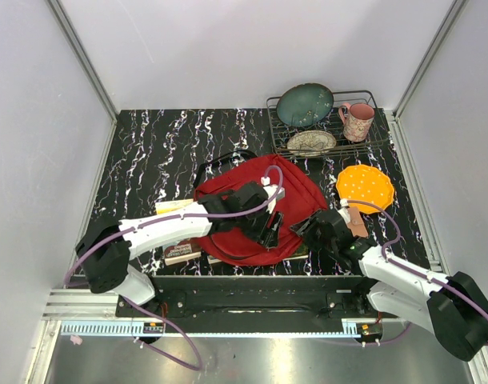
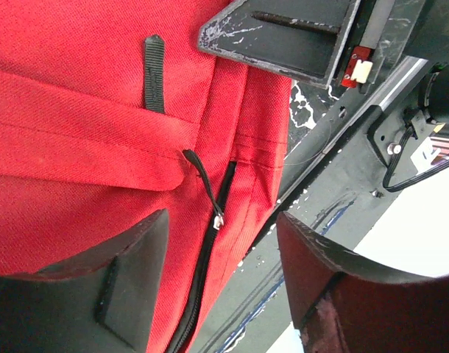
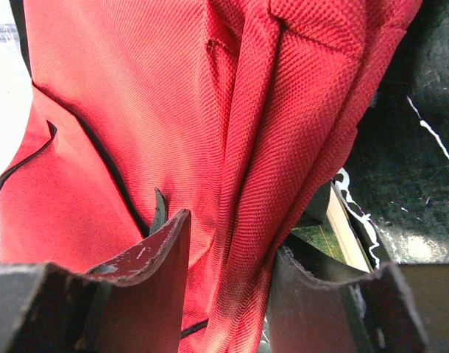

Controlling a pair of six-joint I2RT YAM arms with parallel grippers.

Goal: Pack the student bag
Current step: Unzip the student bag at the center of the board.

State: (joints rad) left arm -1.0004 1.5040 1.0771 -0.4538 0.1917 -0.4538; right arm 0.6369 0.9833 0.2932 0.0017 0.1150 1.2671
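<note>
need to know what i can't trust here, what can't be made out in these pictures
Inside of the student bag: every view, its own red fabric covers it.
Book-like items under the bag: top view, the bag and left arm hide most; titles too small.
Lower end of the zip: left wrist view, cut off by the bottom edge.
Brown item by the orange plate: top view, the right arm covers part.

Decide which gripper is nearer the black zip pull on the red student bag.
Left. The left gripper stands open, fingers either side of the zip pull on the student bag; the right gripper pinches a fabric fold at the bag's right edge, farther off.
</note>
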